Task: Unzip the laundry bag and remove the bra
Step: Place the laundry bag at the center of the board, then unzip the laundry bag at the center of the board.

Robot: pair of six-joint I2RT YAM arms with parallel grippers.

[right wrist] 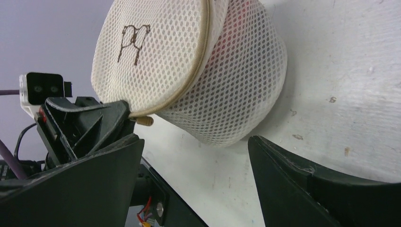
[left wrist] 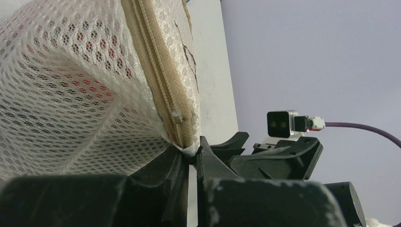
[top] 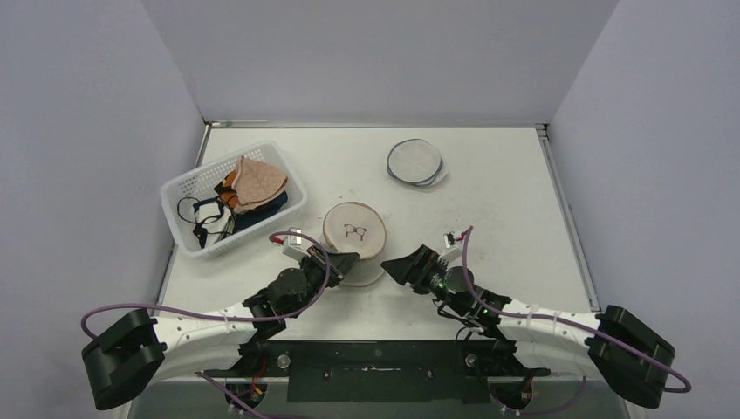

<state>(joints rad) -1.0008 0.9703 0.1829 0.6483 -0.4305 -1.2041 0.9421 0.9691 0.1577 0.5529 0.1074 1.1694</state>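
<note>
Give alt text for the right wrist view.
A round cream mesh laundry bag, zipped shut, lies on the table with something red inside. The left end effector pinches its edge by the zipper pull; the right end effector stands open in the foreground.

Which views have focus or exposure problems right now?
Top external: even, diffuse light, soft shadows, laundry bag sharp. Left wrist: left gripper in close-up, dark and slightly soft; the bag's mesh is crisp. Right wrist: right gripper a near-black silhouette, table bright but readable, bag in focus.
</note>
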